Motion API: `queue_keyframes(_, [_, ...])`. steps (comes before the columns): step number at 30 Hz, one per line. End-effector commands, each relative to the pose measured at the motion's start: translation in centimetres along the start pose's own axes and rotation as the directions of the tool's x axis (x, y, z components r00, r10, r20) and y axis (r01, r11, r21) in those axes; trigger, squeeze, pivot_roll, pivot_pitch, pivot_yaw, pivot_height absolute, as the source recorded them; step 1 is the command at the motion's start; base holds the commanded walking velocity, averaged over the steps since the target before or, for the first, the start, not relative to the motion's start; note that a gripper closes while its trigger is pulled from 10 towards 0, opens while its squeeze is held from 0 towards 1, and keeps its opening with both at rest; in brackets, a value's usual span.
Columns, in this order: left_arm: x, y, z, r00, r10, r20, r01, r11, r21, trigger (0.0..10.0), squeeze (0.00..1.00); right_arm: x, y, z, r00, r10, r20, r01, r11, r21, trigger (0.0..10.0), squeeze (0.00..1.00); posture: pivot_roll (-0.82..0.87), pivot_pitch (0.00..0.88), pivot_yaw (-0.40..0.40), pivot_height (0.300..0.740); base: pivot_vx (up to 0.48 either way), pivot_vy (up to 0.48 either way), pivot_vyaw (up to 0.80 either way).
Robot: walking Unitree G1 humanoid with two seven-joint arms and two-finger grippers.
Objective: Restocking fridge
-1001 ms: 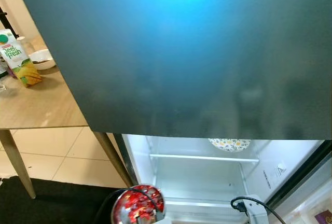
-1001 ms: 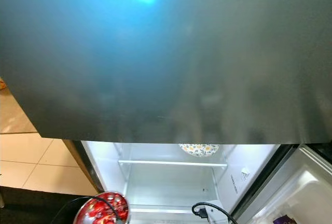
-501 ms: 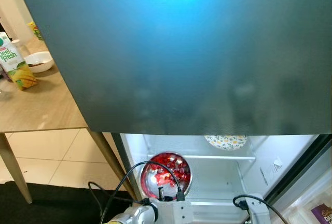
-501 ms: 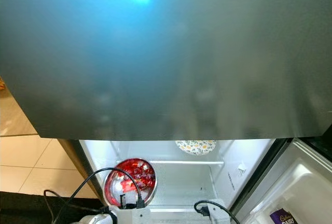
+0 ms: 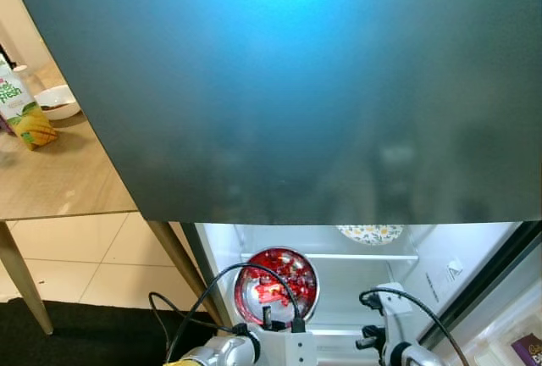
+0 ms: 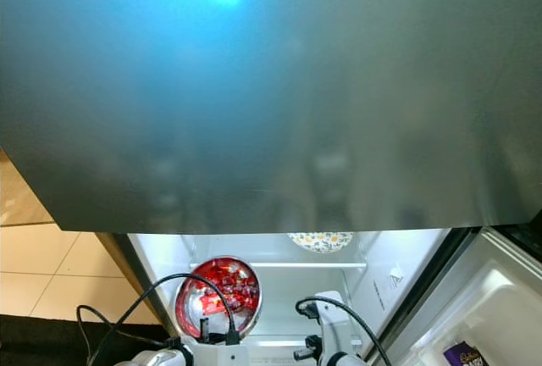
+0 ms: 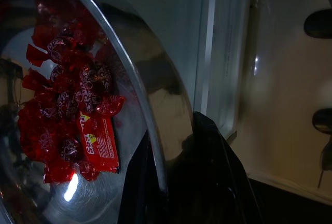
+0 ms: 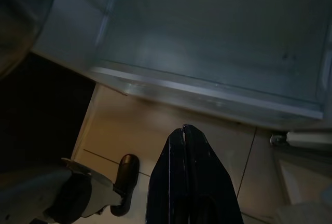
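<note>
Steel bowl (image 5: 276, 286) heaped with red-wrapped candies (image 7: 67, 115), carried by the left end effector (image 7: 171, 182) at the mouth of the open fridge (image 5: 440, 285), level with the lower glass shelf (image 5: 339, 257) but apparently not yet set down on anything. Rim pinched between the two black fingers, one outside the bowl wall and one inside, per the left wrist view. Bowl tipped toward the camera, contents visible from above in both eye views. Right end effector (image 8: 188, 146) low and in front of the fridge, over the tiled floor (image 8: 155, 125), fingers pressed together and carrying nothing. Above, the closed dark upper door (image 5: 322, 86) blocking most of the forward view.

Inside the lit compartment: a flower-patterned plate (image 5: 370, 232) already on the upper level, otherwise bare white shelving. Purple chocolate pack (image 5: 528, 349) in the door bin at far right.

Judged progress: early to middle. One bowl mid-delivery, placement and release still ahead. On the wooden desk (image 5: 59, 184) to the left, a juice carton (image 5: 19, 112) and a white bowl (image 5: 58, 99) waiting, probably the next items to bring over. Fridge door still to close afterwards.
</note>
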State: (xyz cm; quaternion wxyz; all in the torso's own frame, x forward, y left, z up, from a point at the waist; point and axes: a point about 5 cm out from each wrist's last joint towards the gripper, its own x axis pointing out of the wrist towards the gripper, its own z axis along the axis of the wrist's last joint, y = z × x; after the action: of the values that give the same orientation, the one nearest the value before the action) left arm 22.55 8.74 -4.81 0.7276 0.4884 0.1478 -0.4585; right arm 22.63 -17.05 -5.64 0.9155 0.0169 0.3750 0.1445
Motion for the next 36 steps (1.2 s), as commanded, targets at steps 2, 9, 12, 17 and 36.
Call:
queue_keyframes(2, [0.1, -0.3, 0.2, 1.0, 0.005, 0.003, -0.005, 1.0, 0.011, 10.0, 0.0, 0.3, 0.5, 0.6, 1.0, 0.019, 0.017, -0.019, 1.0, -0.008, 10.0, 0.0, -0.11, 0.0, 0.056, 0.715, 0.0, 0.0, 0.0])
queue_keyframes(9, [0.2, -0.3, 0.5, 1.0, 0.011, 0.011, -0.011, 0.999, 0.035, 10.0, 0.0, 0.4, 0.5, 0.9, 1.0, 0.015, 0.019, -0.014, 0.999, -0.033, 10.0, 0.0, -0.11, 0.0, 0.057, 0.68, 0.0, 0.0, 0.0])
queue_keyframes(12, [0.3, -0.3, 0.6, 1.0, 0.013, 0.015, -0.013, 0.999, 0.035, 10.0, 0.0, 0.4, 0.4, 0.9, 1.0, 0.008, 0.018, -0.008, 0.999, -0.04, 10.0, 0.0, -0.11, 0.0, 0.056, 0.67, 0.0, 0.0, 0.0])
queue_keyframes(17, [0.4, -0.5, 1.0, 0.999, 0.008, 0.034, -0.009, 0.999, 0.045, 10.0, 0.0, 0.4, 0.4, 1.0, 1.0, 0.004, 0.021, -0.003, 0.999, -0.041, 10.0, 0.0, -0.11, 0.0, 0.057, 0.645, 0.0, 0.0, 0.0])
queue_keyframes(36, [0.4, 0.6, 1.2, 0.998, 0.037, 0.059, -0.041, 0.997, 0.072, 10.0, 0.0, 0.2, -0.6, 1.7, 0.998, -0.034, 0.049, 0.035, 0.999, -0.025, 10.0, 0.0, -0.11, 0.011, 0.059, 0.56, 0.0, 0.0, 0.0])
